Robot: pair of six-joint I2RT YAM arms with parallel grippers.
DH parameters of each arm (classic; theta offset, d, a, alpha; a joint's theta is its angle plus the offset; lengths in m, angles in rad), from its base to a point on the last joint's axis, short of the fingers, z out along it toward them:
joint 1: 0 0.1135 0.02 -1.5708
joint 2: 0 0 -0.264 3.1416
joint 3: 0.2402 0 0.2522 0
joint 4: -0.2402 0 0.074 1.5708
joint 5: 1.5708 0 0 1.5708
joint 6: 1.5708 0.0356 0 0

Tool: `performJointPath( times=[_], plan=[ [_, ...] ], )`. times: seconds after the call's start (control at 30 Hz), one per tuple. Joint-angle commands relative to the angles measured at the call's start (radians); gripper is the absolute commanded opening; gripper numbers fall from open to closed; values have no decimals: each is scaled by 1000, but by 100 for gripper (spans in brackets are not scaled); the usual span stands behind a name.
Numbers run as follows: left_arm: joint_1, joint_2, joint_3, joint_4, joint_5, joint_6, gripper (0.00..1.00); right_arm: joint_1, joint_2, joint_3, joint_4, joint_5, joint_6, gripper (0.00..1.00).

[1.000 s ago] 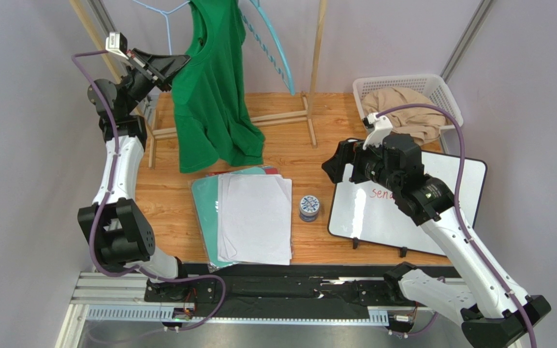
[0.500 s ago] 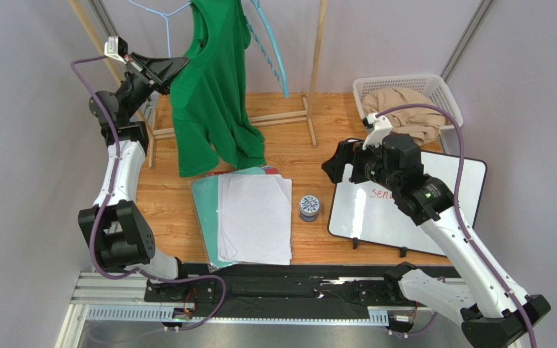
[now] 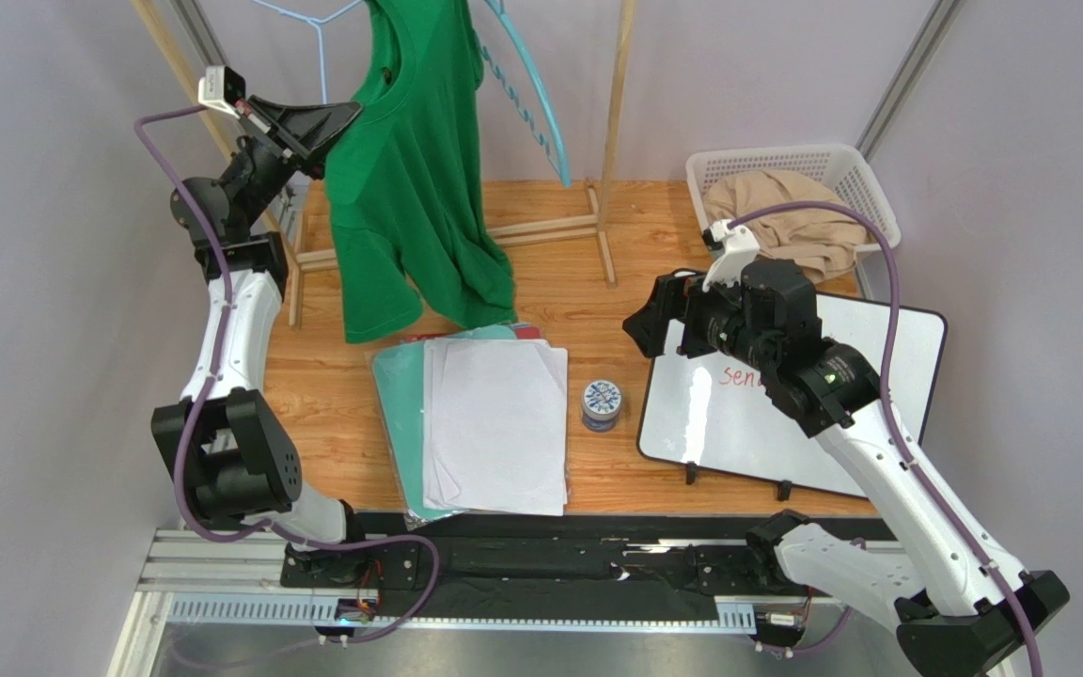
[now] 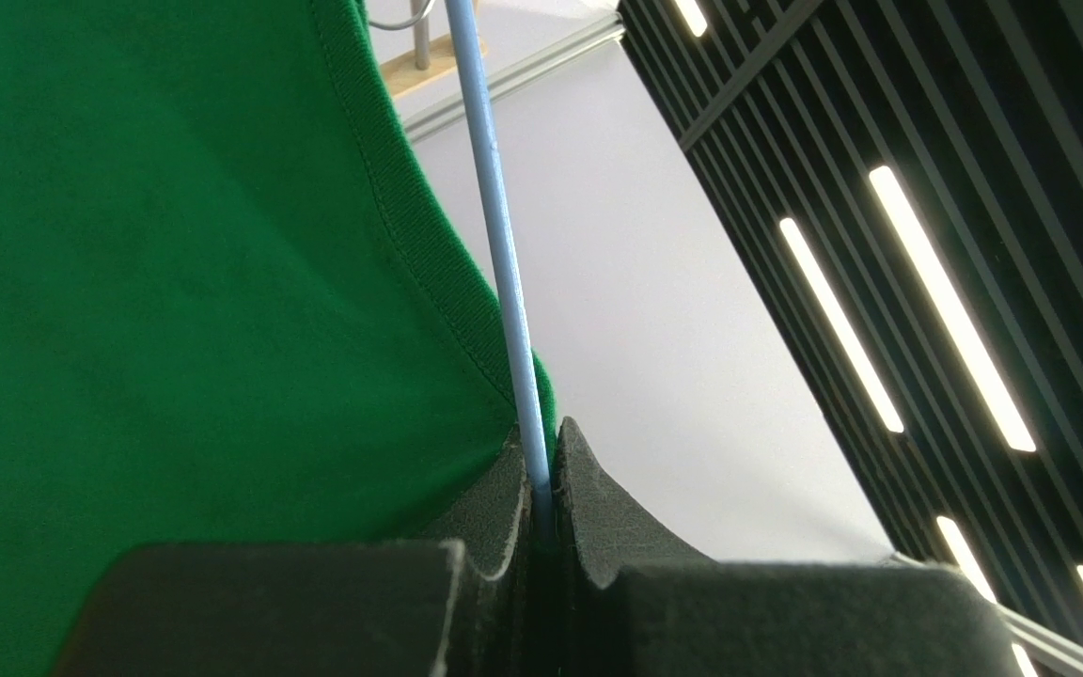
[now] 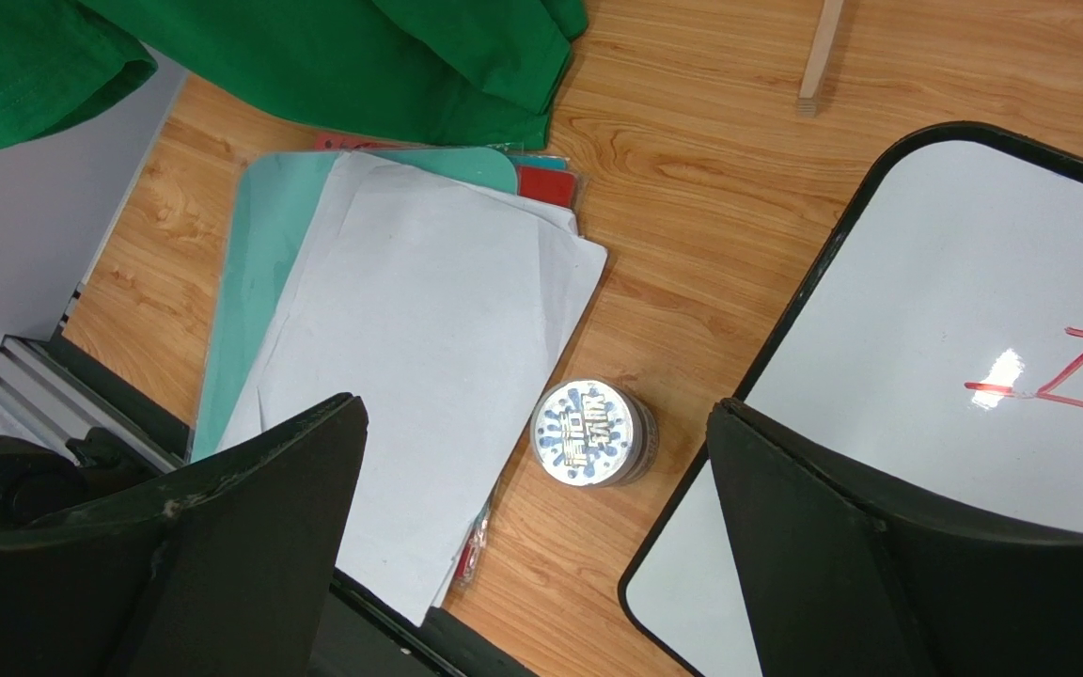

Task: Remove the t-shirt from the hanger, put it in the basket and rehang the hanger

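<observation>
Fingers of the left arm (image 3: 341, 122) sit high at 10 o'clock in the top view, against the left edge of the green shirt (image 3: 413, 184). The left wrist view shows them closed tight, with the thin blue hanger (image 4: 498, 240) wire running down into the pinch between them and the shirt's ribbed collar lying along that wire on its left.

The shirt hangs at 11 o'clock, draped long from the hanger. Its lower hem is bunched low over the tabletop (image 3: 321, 381), close to the far edge of a paper stack (image 3: 494, 423); whether they touch cannot be told. Behind the shirt stands a wooden rack (image 3: 547, 226), with a teal hanger (image 3: 540, 120) on it at 12 o'clock.

The paper stack, white sheets over teal folders, lies at the centre. Just beside it, at its 3 o'clock, stands a small round tin (image 3: 600, 404).

Right of centre, the fingers of the right arm (image 3: 638, 322) hover above the tabletop, spread wide with nothing between them. Their wrist view looks down on the tin, the paper and a whiteboard (image 5: 957, 339) bearing red marks. At 1 o'clock a white basket (image 3: 787, 150) holds beige cloth (image 3: 787, 205).
</observation>
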Motion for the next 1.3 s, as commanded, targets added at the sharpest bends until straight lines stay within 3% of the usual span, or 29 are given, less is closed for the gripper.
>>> performJointPath(
  times=[0.0,0.23,0.7,0.8,0.9,0.93,1.0,1.03,1.1,1.27],
  plan=[
    [3,-4,85,139,-28,-32,0,5,-1,9,48,-15,7,97],
    [1,9,144,127,-14,-50,0,8,3,6,51,-17,13,97],
    [3,-209,-141,168,32,-49,0,42,-3,-8,60,0,19,98],
    [1,-296,-191,98,70,24,0,71,-1,-2,58,16,13,98],
    [1,-420,-203,-199,88,260,0,98,11,9,64,45,5,99],
    [1,-457,-179,-459,69,458,0,123,17,15,64,51,4,99],
    [1,-554,-122,-773,-52,686,0,161,45,36,72,71,-4,99],
    [0,-580,-55,-1053,-118,888,0,176,55,49,75,78,-4,99],
    [-18,-648,-27,-1222,-300,1027,0,230,98,72,86,101,-16,99],
    [-72,-697,-83,-1281,-465,1052,0,363,223,237,101,183,-65,99]
  ],
)
